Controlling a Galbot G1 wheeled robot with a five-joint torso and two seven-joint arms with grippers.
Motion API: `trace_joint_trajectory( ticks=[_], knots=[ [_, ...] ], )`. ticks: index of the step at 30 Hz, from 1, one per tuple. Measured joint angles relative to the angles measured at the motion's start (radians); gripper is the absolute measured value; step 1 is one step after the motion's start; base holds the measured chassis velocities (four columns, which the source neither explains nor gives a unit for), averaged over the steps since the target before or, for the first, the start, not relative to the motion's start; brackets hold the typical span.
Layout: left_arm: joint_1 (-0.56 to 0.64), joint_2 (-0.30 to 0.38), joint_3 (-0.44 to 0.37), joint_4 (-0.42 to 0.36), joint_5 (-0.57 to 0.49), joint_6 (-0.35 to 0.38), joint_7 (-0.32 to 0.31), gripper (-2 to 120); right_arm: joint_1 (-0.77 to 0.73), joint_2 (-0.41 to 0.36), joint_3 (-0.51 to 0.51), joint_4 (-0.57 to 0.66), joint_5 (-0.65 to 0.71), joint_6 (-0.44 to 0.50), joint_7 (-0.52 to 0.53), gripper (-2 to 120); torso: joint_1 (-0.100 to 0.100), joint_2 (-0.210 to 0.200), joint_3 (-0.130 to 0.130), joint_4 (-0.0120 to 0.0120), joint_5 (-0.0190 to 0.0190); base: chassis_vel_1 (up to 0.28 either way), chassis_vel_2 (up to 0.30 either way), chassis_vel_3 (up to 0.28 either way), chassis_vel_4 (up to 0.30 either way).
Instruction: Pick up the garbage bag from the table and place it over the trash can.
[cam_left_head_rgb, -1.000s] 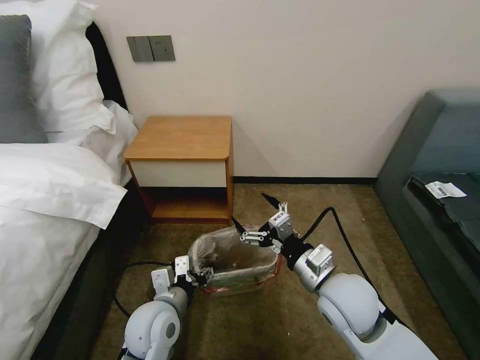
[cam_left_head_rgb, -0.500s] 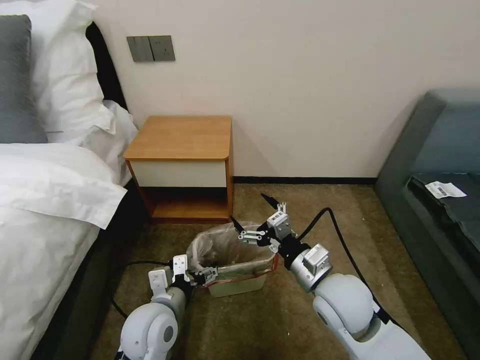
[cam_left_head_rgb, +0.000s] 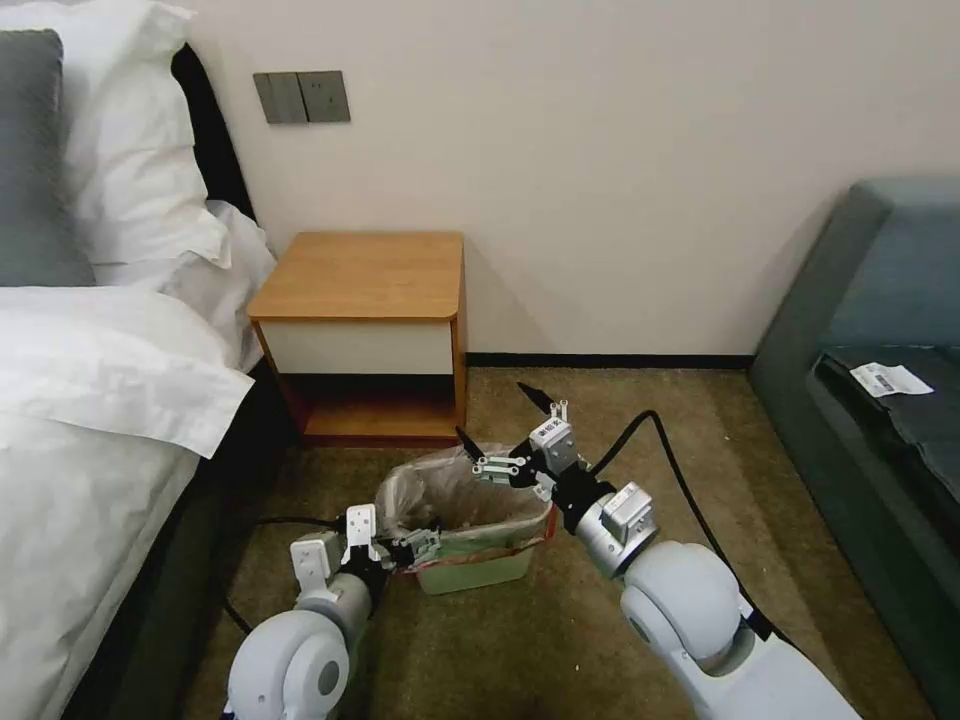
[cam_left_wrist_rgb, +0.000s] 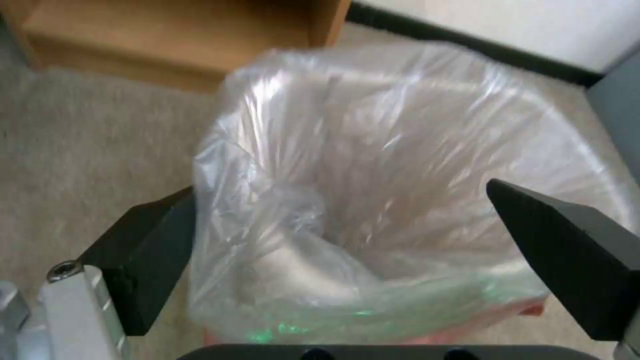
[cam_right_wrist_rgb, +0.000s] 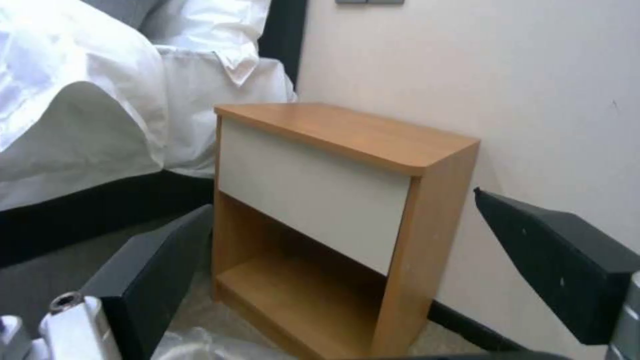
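The trash can (cam_left_head_rgb: 470, 570) stands on the carpet (cam_left_head_rgb: 620, 440) just in front of the table (cam_left_head_rgb: 365, 275), with the bed (cam_left_head_rgb: 90, 400) at the table's left side and a dark sofa (cam_left_head_rgb: 880, 350) well apart opposite. The garbage bag (cam_left_head_rgb: 455, 495) lines the can, mouth upward, its red-pink rim folded over the can's lip; inside lies crumpled plastic only. The left gripper (cam_left_head_rgb: 425, 545) hangs at the can's near corner, spread wide around the bag's edge. The right gripper (cam_left_head_rgb: 495, 440) hovers wide over the can's far rim.
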Motion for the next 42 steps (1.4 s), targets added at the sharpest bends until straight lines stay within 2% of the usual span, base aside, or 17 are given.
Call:
trace_joint_trajectory(
  ticks=[11,14,15,17,18,19,21,22,24,26,27,29,34,36,39,40,42],
  knots=[
    [0.004,-0.008,-0.006,-0.057,0.012,-0.025,0.002,100,0.006,0.011,-0.003,-0.012,-0.004,0.001,-0.003,100,0.0,0.0,0.0,0.0,0.0,0.0,0.0,0.0,0.0],
    [-0.001,-0.01,-0.013,-0.055,0.081,-0.093,-0.002,100,-0.001,0.018,0.003,-0.013,-0.009,0.005,-0.003,100,0.0,0.0,0.0,0.0001,0.0,0.0,0.0,0.0,0.0],
    [-0.001,-0.01,-0.013,-0.055,0.081,-0.093,-0.002,100,-0.001,0.018,0.003,-0.013,-0.009,0.005,-0.003,100,0.0,0.0,0.0,0.0001,0.0,0.0,0.0,0.0,0.0],
    [-0.028,-0.008,-0.023,-0.01,0.17,-0.228,-0.004,100,-0.02,0.038,0.01,-0.015,-0.017,0.02,0.019,100,0.0,0.0,0.0,0.0001,-0.0001,0.0,0.0,0.0,0.0],
    [-0.028,-0.008,-0.023,-0.01,0.17,-0.228,-0.004,100,-0.02,0.038,0.01,-0.015,-0.017,0.02,0.019,100,0.0,0.0,0.0,0.0001,-0.0001,0.0,0.0,0.0,0.0],
    [-0.045,-0.002,-0.03,0.029,0.222,-0.318,-0.004,100,-0.036,0.059,0.012,-0.018,-0.021,0.032,0.05,100,0.0,0.0,0.0,-0.0001,-0.0002,0.0,0.0,0.0,0.0],
    [-0.068,0.014,-0.045,0.124,0.286,-0.548,0.014,100,-0.072,0.113,0.014,-0.035,-0.038,0.069,0.145,100,0.0,0.0,0.0,0.0,-0.0002,0.0,0.0,0.0,0.0],
    [-0.068,0.014,-0.045,0.124,0.286,-0.548,0.014,100,-0.072,0.113,0.014,-0.035,-0.038,0.069,0.145,100,0.0,0.0,0.0,0.0,-0.0002,0.0,0.0,0.0,0.0],
    [-0.088,0.03,-0.066,0.217,0.361,-0.725,0.058,100,-0.123,0.193,0.024,-0.057,-0.094,0.115,0.241,100,0.0,0.0,0.0,-0.0001,-0.0002,0.0,0.0,0.0,0.0],
    [-0.089,0.033,-0.068,0.227,0.367,-0.739,0.065,100,-0.131,0.204,0.026,-0.061,-0.105,0.124,0.253,100,0.0,0.0,0.0,-0.0001,-0.0002,0.0,0.0,0.0,0.0],
    [-0.093,0.04,-0.069,0.258,0.377,-0.786,0.086,100,-0.16,0.248,0.035,-0.076,-0.148,0.163,0.29,100,0.0,0.0,0.0,0.0,-0.0004,0.0,0.0,0.0,0.0],
    [-0.094,0.039,-0.068,0.291,0.379,-0.831,0.108,100,-0.19,0.298,0.045,-0.101,-0.185,0.215,0.318,100,0.0,0.0,0.0,0.0,-0.0001,0.0,0.0,0.0,0.0],
    [-0.099,0.026,-0.062,0.331,0.384,-0.895,0.13,99,-0.208,0.353,0.068,-0.135,-0.22,0.283,0.317,100,0.0,0.0,0.0,0.0,-0.0002,0.0,0.0,0.0,0.0],
    [-0.101,0.023,-0.058,0.35,0.384,-0.919,0.138,99,-0.209,0.388,0.109,-0.162,-0.259,0.345,0.287,100,0.0,0.0,0.0,0.0004,-0.0048,0.0,0.0,0.0,0.0],
    [-0.104,0.023,-0.062,0.364,0.383,-0.943,0.147,98,-0.211,0.411,0.133,-0.186,-0.276,0.384,0.271,100,0.0,0.0,0.0,0.0007,-0.0066,0.0,0.0,0.0,0.0],
    [-0.103,0.023,-0.064,0.368,0.382,-0.949,0.151,98,-0.211,0.411,0.133,-0.186,-0.276,0.384,0.271,100,0.0,0.0,0.0,-0.0003,-0.0016,0.0,0.0,0.0,0.0],
    [-0.105,0.023,-0.068,0.369,0.381,-0.951,0.152,98,-0.211,0.411,0.133,-0.186,-0.276,0.384,0.271,100,0.0,0.0,0.0,0.0006,-0.0001,0.0,0.0,0.0,0.0]
  ],
)
